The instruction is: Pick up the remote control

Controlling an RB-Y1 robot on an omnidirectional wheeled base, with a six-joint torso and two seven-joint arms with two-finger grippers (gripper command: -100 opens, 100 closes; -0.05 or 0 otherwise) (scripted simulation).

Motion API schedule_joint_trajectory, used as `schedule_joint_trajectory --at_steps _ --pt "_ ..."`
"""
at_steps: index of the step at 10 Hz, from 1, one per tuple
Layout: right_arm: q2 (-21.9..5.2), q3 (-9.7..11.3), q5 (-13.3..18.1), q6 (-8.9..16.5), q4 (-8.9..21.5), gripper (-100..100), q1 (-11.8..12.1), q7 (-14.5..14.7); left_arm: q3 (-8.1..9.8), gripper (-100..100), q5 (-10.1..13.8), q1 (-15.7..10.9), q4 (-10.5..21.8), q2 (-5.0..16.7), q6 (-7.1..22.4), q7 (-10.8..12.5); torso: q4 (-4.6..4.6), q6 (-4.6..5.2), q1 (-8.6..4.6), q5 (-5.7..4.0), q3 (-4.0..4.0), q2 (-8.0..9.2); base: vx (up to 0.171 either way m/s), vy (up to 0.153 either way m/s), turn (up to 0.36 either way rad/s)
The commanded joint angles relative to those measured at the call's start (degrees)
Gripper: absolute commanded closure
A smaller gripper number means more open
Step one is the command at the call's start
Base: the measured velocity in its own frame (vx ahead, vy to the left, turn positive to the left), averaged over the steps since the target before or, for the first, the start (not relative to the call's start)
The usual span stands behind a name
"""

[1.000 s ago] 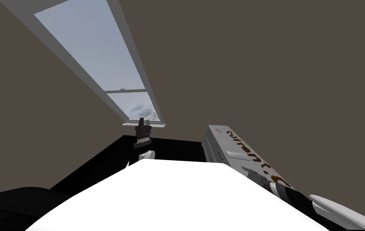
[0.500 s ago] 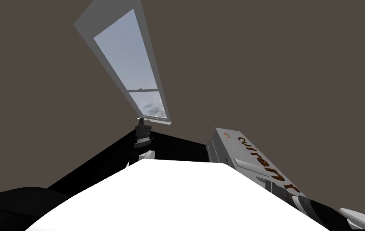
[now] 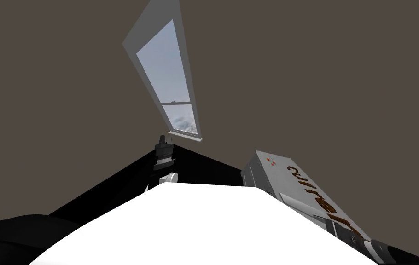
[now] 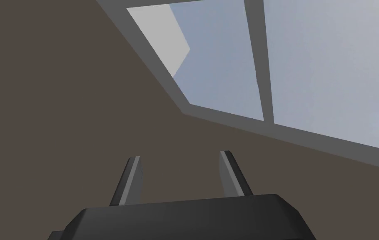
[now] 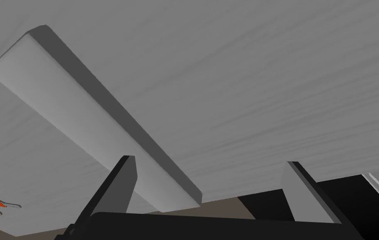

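**A:** What does the head view show?

**B:** A grey bench (image 3: 273,172) with brown lettering stands to my right. On its top lies the remote control (image 3: 303,206), seen here as a pale strip. The left claw (image 3: 163,139) is held up ahead of me, well apart from the bench.

**A:** And the left wrist view?

**B:** The left claw (image 4: 180,156) has its fingers apart, with nothing between them.

**A:** The right wrist view?

**B:** The right claw (image 5: 210,160) is spread wide and empty, close over the bench (image 5: 268,83). The remote control (image 5: 93,112) is a plain grey bar lying flat on the bench. It runs slantwise away from the claw. Its near end sits between the fingers, close beside one and far from the other. I cannot tell whether the tips touch the bench.

**A:** How should the grasp go?

**B:** I judge the claw should shift to centre the bar, then turn square across its narrow width. It should sink until both tips flank the long sides, then close gently. The bar is low and could skid.
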Motion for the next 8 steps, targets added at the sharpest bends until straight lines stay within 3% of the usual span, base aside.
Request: schedule_joint_trajectory --at_steps 1,4,8 --pt "-0.6 1.1 1.0 0.0 2.0 -100 0.5 1.2 0.00 0 0.0 0.0 0.0 0.0 0.0 0.0 0.00 0.00 0.00 0.00 0.00 0.00 -0.008 0.002 0.352" --pt "-1.2 4.1 3.4 -0.1 6.3 -100 0.8 3.1 -0.01 0 0.0 0.0 0.0 0.0 0.0 0.0 -0.01 -0.08 -0.04 -0.01 -0.04 -0.07 0.001 -0.014 0.438" --pt "-0.3 6.6 5.0 -0.1 8.8 -100 0.9 4.2 0.00 0 0.0 0.0 0.0 0.0 0.0 0.0 -0.02 -0.01 0.00 0.00 -0.05 -0.08 0.009 -0.013 0.209"
